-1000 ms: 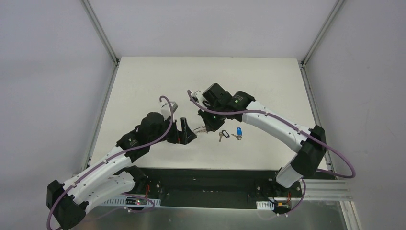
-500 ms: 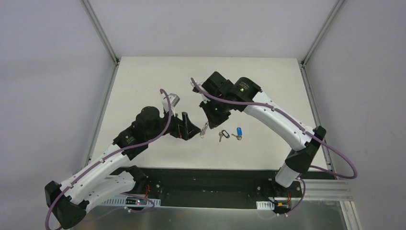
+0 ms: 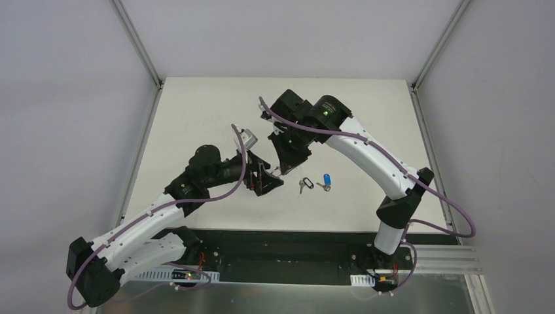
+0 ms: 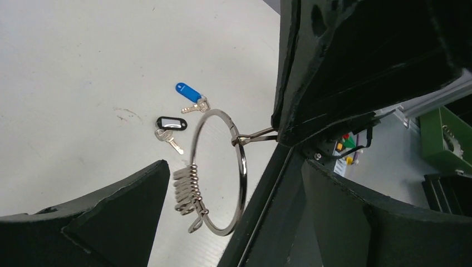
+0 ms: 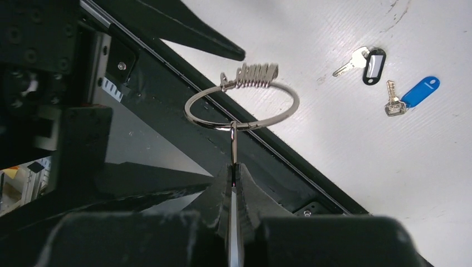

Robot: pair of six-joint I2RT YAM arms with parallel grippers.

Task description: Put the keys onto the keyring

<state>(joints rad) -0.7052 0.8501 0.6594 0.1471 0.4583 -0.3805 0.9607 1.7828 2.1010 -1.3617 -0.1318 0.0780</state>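
My right gripper (image 5: 234,167) is shut on the small metal tab of the keyring (image 5: 292,103) and holds the silver ring in the air, above the middle of the table. A row of small metal clips (image 4: 186,189) sits on the ring's wire (image 4: 243,167). The open left gripper (image 4: 234,163) has one finger on each side of the ring and touches nothing. Both keys lie side by side on the white table just right of the grippers: the black-headed key (image 3: 303,184) (image 4: 168,123) and the blue-headed key (image 3: 326,179) (image 4: 188,92).
A black rail (image 5: 334,178) runs along the table's near edge. The white table (image 3: 196,111) has grey walls on the left, right and far sides. A green box (image 4: 445,139) shows beyond the rail in the left wrist view.
The left gripper has moved right and turned, so its open fingers now flank the ring. The right gripper has lifted slightly with the ring. The keys have not moved.
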